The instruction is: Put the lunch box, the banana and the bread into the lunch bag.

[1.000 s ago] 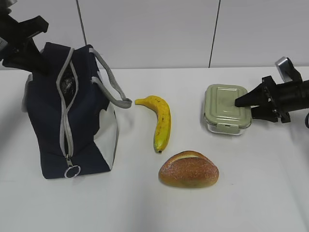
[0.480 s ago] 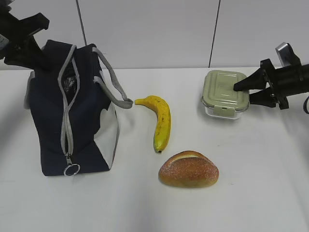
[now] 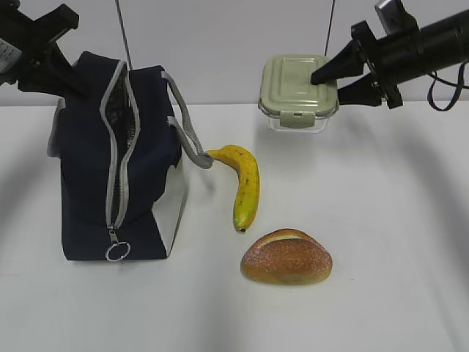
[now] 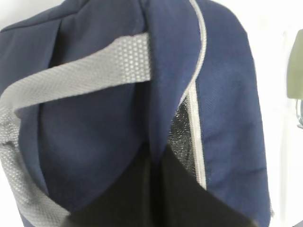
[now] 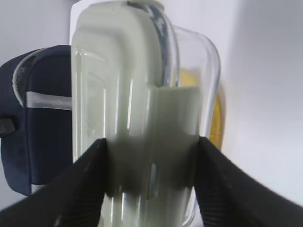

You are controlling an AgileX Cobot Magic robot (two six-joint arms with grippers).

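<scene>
The lunch bag (image 3: 117,169) is matt navy woven cloth with grey webbing straps (image 4: 80,71), coarse in weave, and a crinkled silvery foil lining (seen through the open zip). Its zipper ring pull (image 3: 117,251) is shiny metal. The lunch box (image 3: 298,93), up to the bag's right, has clear glossy walls under a smooth matt sage-green plastic lid. The banana (image 3: 244,182), beside the bag, has smooth, faintly glossy speckled skin. The bread (image 3: 286,257) has a smooth, brown crust.

Left jaws' tips buried in the lunch bag (image 4: 109,156); lunch box (image 5: 137,118) bottom cropped.
</scene>
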